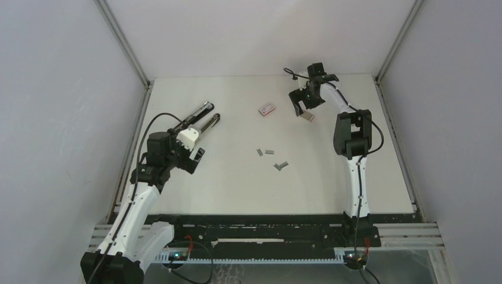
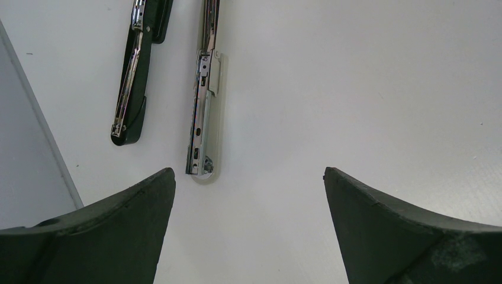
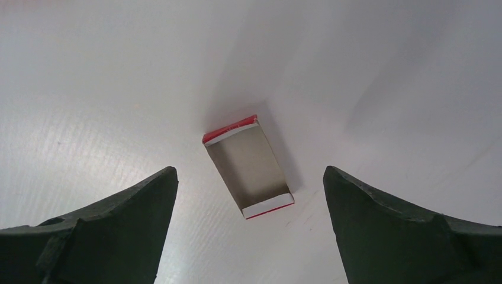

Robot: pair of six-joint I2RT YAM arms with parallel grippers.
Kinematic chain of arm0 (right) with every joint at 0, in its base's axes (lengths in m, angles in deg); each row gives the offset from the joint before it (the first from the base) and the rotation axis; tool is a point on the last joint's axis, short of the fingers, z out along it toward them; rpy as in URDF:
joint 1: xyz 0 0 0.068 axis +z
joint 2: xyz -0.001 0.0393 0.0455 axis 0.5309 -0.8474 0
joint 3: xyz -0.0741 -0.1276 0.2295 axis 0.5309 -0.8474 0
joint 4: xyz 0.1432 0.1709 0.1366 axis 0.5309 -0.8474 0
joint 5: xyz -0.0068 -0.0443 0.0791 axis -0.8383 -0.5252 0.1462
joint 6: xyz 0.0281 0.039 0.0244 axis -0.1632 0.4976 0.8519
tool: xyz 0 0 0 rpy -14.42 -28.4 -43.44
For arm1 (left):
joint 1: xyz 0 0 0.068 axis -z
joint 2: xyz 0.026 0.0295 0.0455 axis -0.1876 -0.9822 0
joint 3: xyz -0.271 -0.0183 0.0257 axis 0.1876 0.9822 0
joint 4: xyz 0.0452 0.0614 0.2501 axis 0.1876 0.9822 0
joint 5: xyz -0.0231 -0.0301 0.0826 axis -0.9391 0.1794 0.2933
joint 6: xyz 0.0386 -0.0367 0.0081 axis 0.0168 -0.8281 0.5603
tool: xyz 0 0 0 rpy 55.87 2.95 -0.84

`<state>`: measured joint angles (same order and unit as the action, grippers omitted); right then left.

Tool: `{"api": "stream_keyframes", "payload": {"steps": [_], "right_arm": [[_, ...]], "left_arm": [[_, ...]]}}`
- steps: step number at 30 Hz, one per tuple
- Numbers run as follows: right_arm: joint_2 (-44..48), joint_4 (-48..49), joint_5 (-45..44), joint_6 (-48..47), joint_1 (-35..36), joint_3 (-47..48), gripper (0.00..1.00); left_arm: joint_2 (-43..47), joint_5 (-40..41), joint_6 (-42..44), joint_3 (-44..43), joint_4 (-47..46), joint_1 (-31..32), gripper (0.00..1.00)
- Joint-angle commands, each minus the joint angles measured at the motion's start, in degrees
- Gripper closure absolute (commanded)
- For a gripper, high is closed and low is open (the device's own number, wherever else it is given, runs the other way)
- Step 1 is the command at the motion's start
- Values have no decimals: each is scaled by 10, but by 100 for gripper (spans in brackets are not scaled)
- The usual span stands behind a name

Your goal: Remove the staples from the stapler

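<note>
Right gripper [image 3: 248, 171], jaws apart over the tray [image 3: 251, 163], may skid it away if one tip lands first; left gripper [image 2: 248, 171], jaws apart, could bump the stapler [image 2: 201, 118].

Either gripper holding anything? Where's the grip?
Nothing is held. The left gripper stands open, short of the stapler. The right gripper stands open over the red-edged box tray, clear of it.

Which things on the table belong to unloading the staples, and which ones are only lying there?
Belong to the job:
the stapler, one of two lying side by side
the staples, loose grey strips at mid-table

Only lying about:
the red-and-white box
the small open tray, red-edged, near that box
</note>
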<state>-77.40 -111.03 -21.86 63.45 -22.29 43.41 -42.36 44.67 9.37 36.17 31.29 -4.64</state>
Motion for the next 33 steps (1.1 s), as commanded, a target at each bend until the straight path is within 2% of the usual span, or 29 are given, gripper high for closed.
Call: {"api": "stream_keyframes", "payload": {"steps": [1,8,20,23,26,33], "right_arm": [[-11,-35,38,-72,3,28,8],[-19,-77,63,-162,8,23,12],[-15,-74,49,-210,28,4,16],[-9,-69,46,-229,36,-10,21],[-4,-76,49,-255,45,-24,32],[15,-88,49,-322,73,-87,39]], "left_arm": [[3,-15,7,8,-20,-3,0],[2,-17,8,8,-19,-3,0],[-1,-18,9,9,-18,-3,0],[-2,-18,9,8,-18,-3,0],[-1,-18,9,9,-18,-3,0],[0,-20,10,9,-16,-4,0]]}}
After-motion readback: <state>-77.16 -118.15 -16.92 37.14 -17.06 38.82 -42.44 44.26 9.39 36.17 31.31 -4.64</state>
